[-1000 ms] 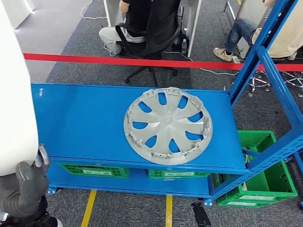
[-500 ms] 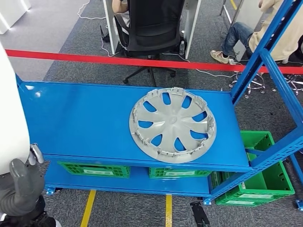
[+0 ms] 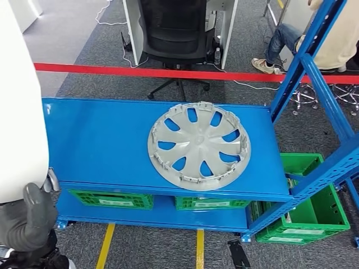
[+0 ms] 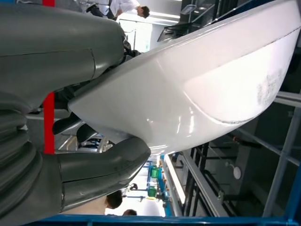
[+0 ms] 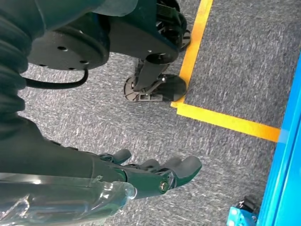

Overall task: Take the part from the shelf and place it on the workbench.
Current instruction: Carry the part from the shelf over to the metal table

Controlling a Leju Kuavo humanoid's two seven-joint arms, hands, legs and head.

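Note:
A large white curved part [image 3: 17,112] fills the left edge of the head view; my left hand [image 3: 30,221] grips its lower edge. In the left wrist view the white part [image 4: 199,84] sits clamped between the thick grey thumb [image 4: 106,165] and the fingers above it. A silver wheel cover [image 3: 199,145] lies flat on the blue shelf deck [image 3: 97,140], right of centre and well apart from the left hand. My right hand [image 5: 149,176] hangs over the grey carpet, its fingers stretched out and holding nothing.
Green crates [image 3: 313,218] stand under and beside the blue deck. A blue upright [image 3: 313,67] slants up at the right. Behind run a red barrier tape [image 3: 169,73] and a black office chair [image 3: 178,33]; a seated person's leg [image 3: 284,33] shows at the back right.
The whole picture swung a little to one side and back, so the camera moved. The wheel cover stays put on the deck, and my left hand keeps its hold on the white part.

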